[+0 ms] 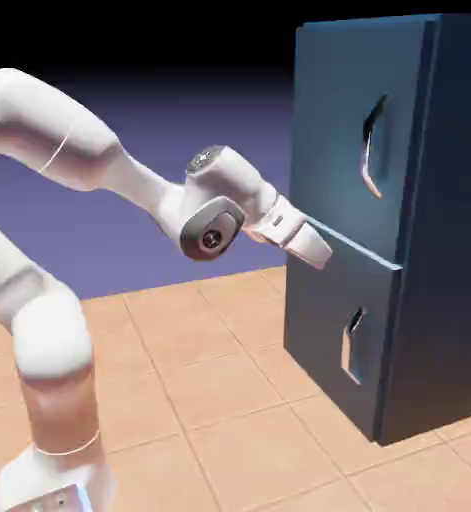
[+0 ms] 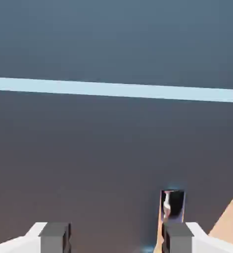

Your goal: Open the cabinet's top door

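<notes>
Our gripper [image 2: 116,239] hangs spread and empty near the seam between the two doors of the cabinet [image 1: 439,230]. The top door [image 1: 339,130] is shut, so we should rise to its silver handle [image 1: 371,150] and straddle it squarely before closing.

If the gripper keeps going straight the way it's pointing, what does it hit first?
Most likely the cabinet front, near the seam between the top door and the lower door. The open gripper is aimed well below the top door's handle. Exact depth is unclear.
</notes>
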Tool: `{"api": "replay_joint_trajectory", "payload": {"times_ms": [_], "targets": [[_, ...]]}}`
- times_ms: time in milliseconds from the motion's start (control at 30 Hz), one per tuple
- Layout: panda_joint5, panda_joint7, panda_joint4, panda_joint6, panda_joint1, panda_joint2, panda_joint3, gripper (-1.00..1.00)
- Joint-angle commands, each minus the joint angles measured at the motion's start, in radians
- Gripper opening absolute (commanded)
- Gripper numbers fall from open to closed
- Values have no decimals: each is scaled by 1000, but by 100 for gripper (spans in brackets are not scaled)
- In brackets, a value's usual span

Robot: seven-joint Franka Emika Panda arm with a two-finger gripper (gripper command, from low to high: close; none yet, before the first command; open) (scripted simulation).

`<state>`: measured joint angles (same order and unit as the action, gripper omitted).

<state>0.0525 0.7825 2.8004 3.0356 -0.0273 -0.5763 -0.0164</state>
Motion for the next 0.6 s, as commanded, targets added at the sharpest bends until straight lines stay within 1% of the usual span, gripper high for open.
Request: {"api": "replay_joint_trajectory", "payload": {"times_ms": [0, 567], "targets": [[44, 34, -8, -1, -13, -5, -14, 0], [783, 619, -143, -22, -228, -94, -245, 0]]}}
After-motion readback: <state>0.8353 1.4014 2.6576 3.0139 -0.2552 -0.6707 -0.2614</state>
